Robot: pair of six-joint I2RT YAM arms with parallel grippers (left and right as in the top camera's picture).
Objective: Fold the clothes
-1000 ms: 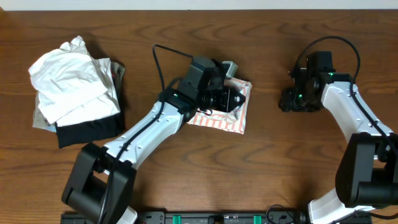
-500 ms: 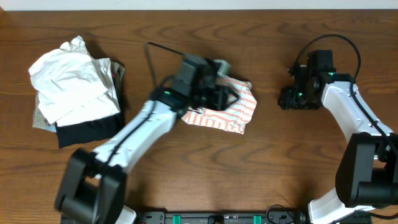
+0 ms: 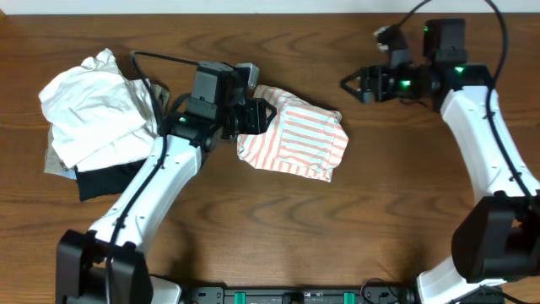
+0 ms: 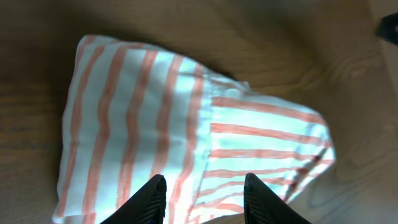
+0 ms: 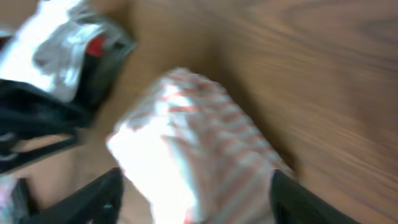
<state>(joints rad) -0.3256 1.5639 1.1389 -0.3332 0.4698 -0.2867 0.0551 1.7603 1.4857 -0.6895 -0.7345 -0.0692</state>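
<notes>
The clothes, a white shirt with salmon-orange stripes (image 3: 295, 142), lie folded into a compact bundle at the middle of the table. My left gripper (image 3: 260, 118) hovers at the bundle's left edge. In the left wrist view its gripper (image 4: 202, 194) stands open over the striped shirt (image 4: 143, 112), with nothing pinched between its fingers. My right gripper (image 3: 353, 84) hangs in the air to the right of the bundle, pointing left towards it. The right wrist view is blurred, but its gripper (image 5: 199, 196) is wide open, with the striped shirt (image 5: 186, 130) lying beyond it.
A pile of other garments sits at the far left: a plain white one (image 3: 91, 105) on top, a black one (image 3: 118, 179) under it and a beige edge behind. The table's far edge (image 3: 270, 10) runs along the top of the overhead view.
My left gripper has opened, let go of the striped shirt and drawn back to the left. The right arm has lifted and swung towards the table's far side, its jaws opening wider.
</notes>
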